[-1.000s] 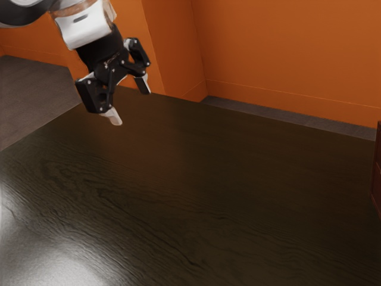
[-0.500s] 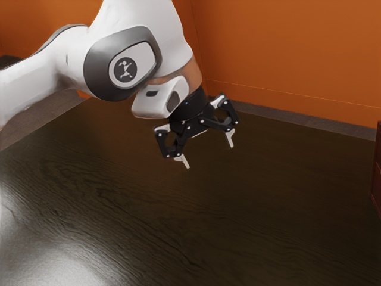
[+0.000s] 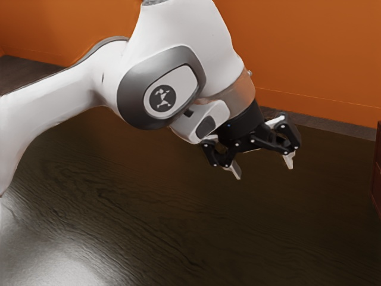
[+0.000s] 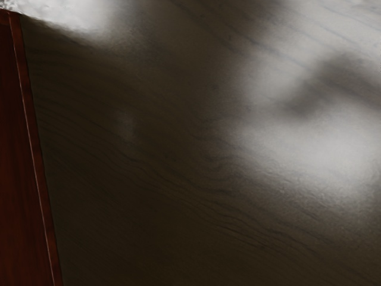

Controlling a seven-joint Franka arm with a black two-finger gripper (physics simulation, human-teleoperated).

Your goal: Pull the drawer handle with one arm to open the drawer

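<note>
drawer front (image 3: 377,173) first: a sliver of dark red-brown wood at the exterior view's right edge, beside the table's dark top; in the wrist view the drawer front (image 4: 18,190) is a red-brown panel with a thin pale line along its edge, tabletop spreading away from it; where the handle lies on that panel i cannot tell

gripper (image 3: 263,167) hangs above the dark wood-grain table (image 3: 149,232), well apart from the drawer front; fingers spread wide, nothing between them, nothing held; pale fingertips (image 3: 236,173) angled down and toward the exterior view's right; the white arm (image 3: 161,95) sweeps in from the exterior view's left, orange wall (image 3: 309,47) behind it

by my reading this is the approach; the pull is not yet begun and the drawer is untouched

now, the risks: the hand sits low over the table, so any dip on the way across could scrape a fingertip on the wood; come in at the wrong height and the open fingers meet flat panel instead of straddling the handle, shoving the unit rather than gripping it; close too early, or beside the handle, and they pinch air; and a pull off the drawer's sliding line could slip the fingers off or jam the drawer
</note>
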